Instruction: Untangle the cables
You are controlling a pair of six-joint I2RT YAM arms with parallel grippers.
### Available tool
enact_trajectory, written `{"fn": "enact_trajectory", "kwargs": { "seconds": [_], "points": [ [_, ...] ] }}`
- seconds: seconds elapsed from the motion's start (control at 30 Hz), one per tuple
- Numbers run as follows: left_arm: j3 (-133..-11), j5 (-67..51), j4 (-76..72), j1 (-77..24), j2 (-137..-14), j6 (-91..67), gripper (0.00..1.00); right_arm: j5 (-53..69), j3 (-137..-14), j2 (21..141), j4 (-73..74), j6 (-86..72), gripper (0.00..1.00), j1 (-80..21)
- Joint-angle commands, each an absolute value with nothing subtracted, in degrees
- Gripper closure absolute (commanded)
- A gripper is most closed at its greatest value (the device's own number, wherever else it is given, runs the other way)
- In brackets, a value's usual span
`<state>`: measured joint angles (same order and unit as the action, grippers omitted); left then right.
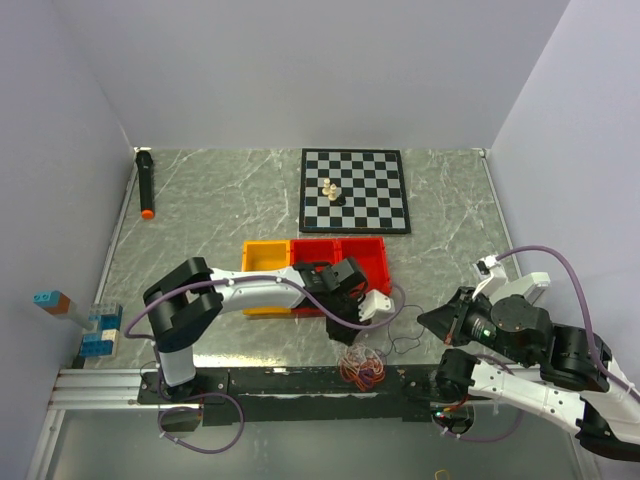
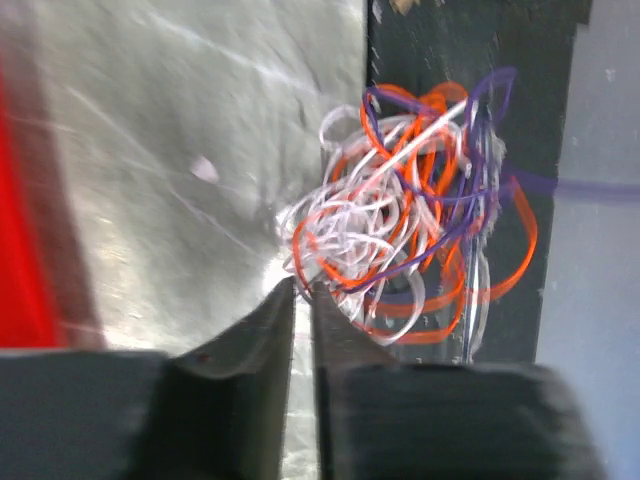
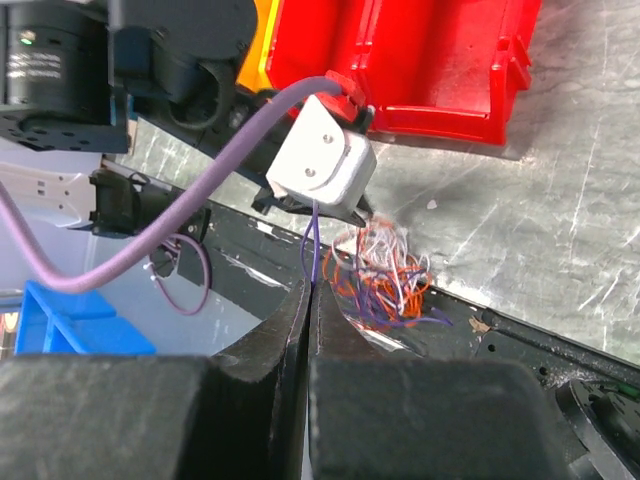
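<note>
The cables point(image 1: 362, 367) are a small tangle of orange, purple and white wires lying at the table's near edge, partly over a black strip; the bunch point(image 2: 410, 230) takes up the middle of the left wrist view. My left gripper point(image 1: 351, 343) hangs over its left side. Its jaws point(image 2: 301, 287) are drawn close with a thin slit between them, and their tips are at the bunch's edge strands. My right gripper point(image 1: 423, 318) is to the right of the bunch, shut point(image 3: 311, 287) on a purple wire point(image 3: 313, 245) that loops up from the cables point(image 3: 385, 275).
Red bins point(image 1: 345, 258) and a yellow bin point(image 1: 264, 262) stand just behind the left wrist. Farther back are a chessboard point(image 1: 370, 205) with pieces point(image 1: 330, 190) and a black marker point(image 1: 145, 183) at the left wall. Blue blocks point(image 1: 98, 337) sit near left.
</note>
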<state>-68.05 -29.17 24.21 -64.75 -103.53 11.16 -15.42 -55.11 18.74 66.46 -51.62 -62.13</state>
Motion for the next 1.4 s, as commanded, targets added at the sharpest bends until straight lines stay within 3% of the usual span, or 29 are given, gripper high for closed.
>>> {"fn": "enact_trajectory", "kwargs": {
  "seconds": [0.0, 0.03, 0.57, 0.6, 0.7, 0.83, 0.9, 1.0, 1.07, 1.17, 1.23, 1.3, 1.37],
  "points": [
    [-64.5, -34.2, 23.5, -65.1, -99.9, 11.6, 0.94, -16.1, -57.8, 20.0, 66.2, -51.9, 1.0, -62.6],
    [-63.9, -34.2, 23.2, -65.1, -99.2, 11.5, 0.99, -16.2, -58.3, 20.1, 66.3, -51.9, 1.0, -62.6],
    [-60.6, -33.4, 32.4, -60.6, -85.8, 16.9, 0.99, -16.4, -65.7, 25.9, 64.9, -47.9, 1.0, -62.6],
    [-60.1, -33.2, 31.2, -60.1, -85.6, 15.6, 0.92, -16.2, -65.7, 26.3, 64.8, -47.7, 1.0, -62.6],
    [-60.5, -34.5, 28.7, -59.9, -88.1, 13.6, 0.52, -15.6, -64.0, 26.4, 63.6, -47.5, 1.0, -62.7],
    [-64.8, -37.1, 26.1, -60.9, -94.3, 13.1, 0.32, -15.4, -62.1, 25.7, 63.1, -48.1, 1.0, -62.6],
    [-67.5, -37.2, 25.4, -61.4, -97.1, 14.7, 0.31, -15.4, -62.1, 25.1, 63.4, -48.3, 1.0, -62.6],
    [-69.8, -38.0, 24.9, -61.8, -100.4, 16.1, 0.33, -15.4, -62.3, 24.7, 63.7, -48.9, 1.0, -62.6],
    [-70.2, -39.2, 25.4, -62.3, -102.6, 17.0, 0.4, -15.4, -62.3, 24.3, 64.0, -49.2, 1.0, -62.7],
    [-68.2, -40.0, 24.5, -63.4, -103.2, 17.5, 0.57, -15.5, -62.4, 23.7, 64.0, -49.2, 1.0, -62.6],
    [-66.3, -38.9, 23.6, -63.9, -102.3, 18.3, 0.75, -15.5, -62.8, 23.7, 63.9, -48.9, 1.0, -62.6],
    [-64.5, -37.7, 23.2, -64.0, -101.2, 18.4, 0.99, -15.5, -63.5, 24.0, 63.6, -48.5, 1.0, -62.6],
    [-63.4, -36.7, 24.0, -64.0, -99.9, 18.9, 0.99, -15.4, -64.1, 24.3, 63.0, -47.9, 1.0, -62.7]
  ]
}}
